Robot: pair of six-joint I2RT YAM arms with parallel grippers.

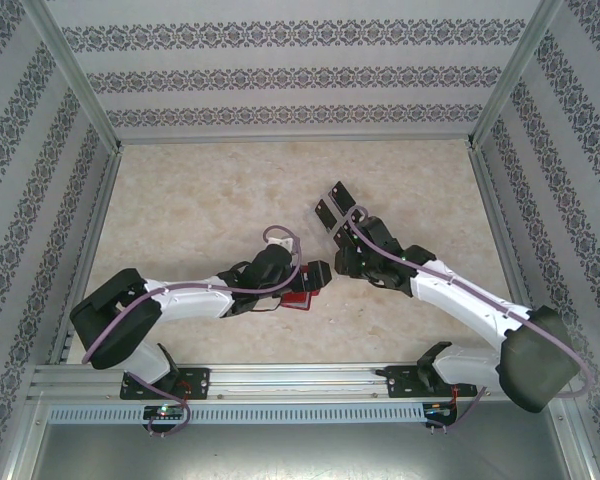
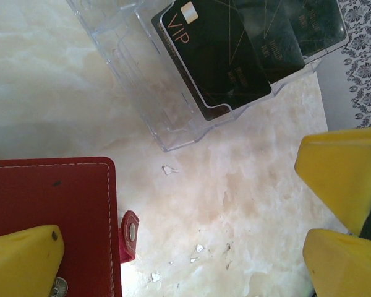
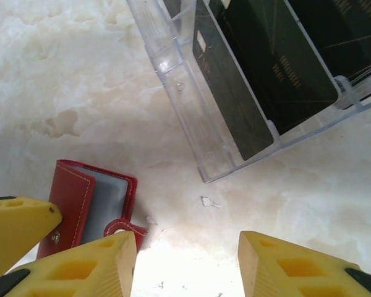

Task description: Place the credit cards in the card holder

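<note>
At the left we see the left gripper (image 2: 179, 244) with its jaws spread wide and clamped on nothing. One yellow finger (image 2: 21, 260) lies over the red card holder (image 2: 49, 204), which rests on the marble table (image 2: 247, 204) with its snap tab (image 2: 130, 234) sticking out. Just to the right, the right gripper (image 3: 187, 250) hangs above bare table, jaws apart and empty. Beyond it the black credit cards (image 3: 278, 68) stand in a clear tray (image 3: 191, 117), near the holder but not touching it.
</note>
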